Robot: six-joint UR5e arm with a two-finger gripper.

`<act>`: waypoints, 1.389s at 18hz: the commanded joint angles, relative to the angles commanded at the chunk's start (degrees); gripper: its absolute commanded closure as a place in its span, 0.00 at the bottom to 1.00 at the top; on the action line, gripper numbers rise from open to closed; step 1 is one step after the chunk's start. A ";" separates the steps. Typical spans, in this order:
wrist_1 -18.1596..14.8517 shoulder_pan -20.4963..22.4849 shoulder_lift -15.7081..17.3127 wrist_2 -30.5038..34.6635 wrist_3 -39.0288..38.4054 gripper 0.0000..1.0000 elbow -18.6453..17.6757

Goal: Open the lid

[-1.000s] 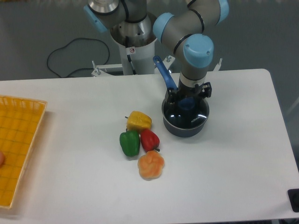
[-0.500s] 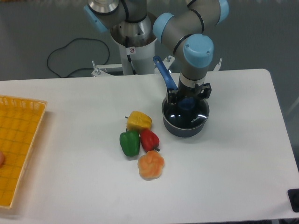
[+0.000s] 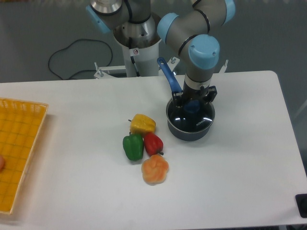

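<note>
Your gripper (image 3: 193, 106) points straight down over the saucepan (image 3: 190, 123), which sits on the white table (image 3: 230, 163) a little toward 2 o'clock from its middle. The lid (image 3: 192, 118) lies flat on the pan, its clear glass showing the dark inside, and its blue knob (image 3: 192, 106) sits between your fingers (image 3: 178, 101). The fingers stand one on each side of the knob, set wide around it; you cannot tell from this view whether they press on it or stand just clear. The pan's long blue handle (image 3: 169, 75) runs off toward 11 o'clock, passing to the left of the arm's wrist.

At 9 o'clock from the pan, near but apart from it, four toy peppers cluster together: a yellow pepper (image 3: 142, 124) at the top, a green pepper (image 3: 133, 146) and a red pepper (image 3: 153, 143) touching below it, and an orange pepper (image 3: 155, 169) at 6 o'clock of the group. A yellow basket (image 3: 19, 143) lies at the table's 9 o'clock edge.
</note>
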 joint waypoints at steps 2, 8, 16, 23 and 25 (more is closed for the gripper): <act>0.00 -0.09 0.00 0.00 0.00 0.32 0.18; 0.00 0.09 0.09 0.00 0.09 0.34 0.44; -0.09 0.26 0.09 -1.58 0.00 0.42 1.14; -0.35 0.62 0.44 -1.85 0.00 0.55 1.67; -0.44 0.53 0.44 -1.76 0.00 0.55 1.85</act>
